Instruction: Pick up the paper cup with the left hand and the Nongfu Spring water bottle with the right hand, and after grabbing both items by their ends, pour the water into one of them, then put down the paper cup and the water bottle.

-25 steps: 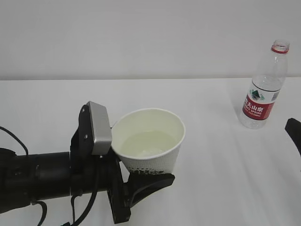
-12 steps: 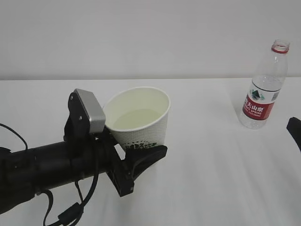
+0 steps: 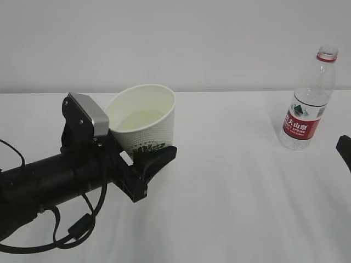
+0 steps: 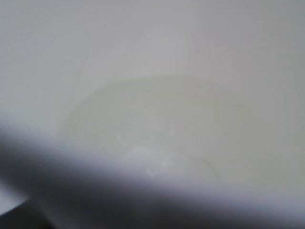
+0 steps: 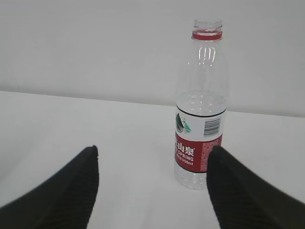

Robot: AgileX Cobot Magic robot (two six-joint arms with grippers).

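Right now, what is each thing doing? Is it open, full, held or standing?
paper cup: held in the left gripper, tilted, above the table.
water: pale pool inside the cup.
water bottle: standing upright, uncapped, apart from grippers.
right gripper: open, empty.

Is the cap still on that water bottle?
No, the Nongfu Spring water bottle stands uncapped, its mouth open above the red neck ring.
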